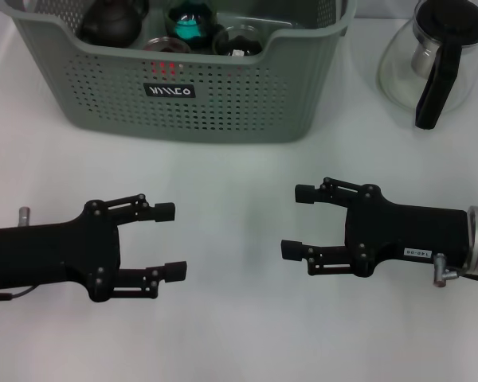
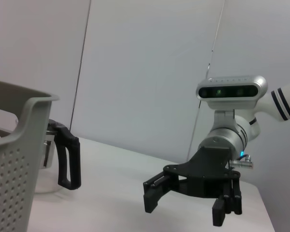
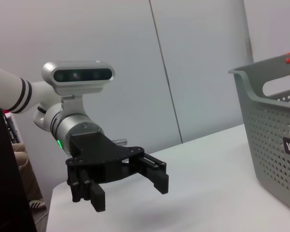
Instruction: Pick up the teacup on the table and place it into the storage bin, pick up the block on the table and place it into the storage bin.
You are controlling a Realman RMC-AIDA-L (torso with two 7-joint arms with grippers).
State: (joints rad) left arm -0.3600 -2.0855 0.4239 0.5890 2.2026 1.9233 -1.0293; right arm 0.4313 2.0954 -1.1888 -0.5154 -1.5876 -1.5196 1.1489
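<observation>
Storage bin (image 1: 223,87): at far side of surface (image 1: 239,231), already holding dark teaware; red item glimpsed through its perforations, possibly the block.

Left gripper (image 1: 169,241) and right gripper (image 1: 299,221): near side of bin, fingers spread, grasping nothing.

Step, judged: both placements apparently done; no teacup or block seen outside bin.

Glass carafe (image 1: 434,60): beside bin, obstructing nothing.

The head camera looked steeply down on the table (image 1: 239,334), basket (image 1: 223,103) at 12 o'clock. Each wrist camera faced sideways, low, framing the opposite gripper; all three shared the basket.
</observation>
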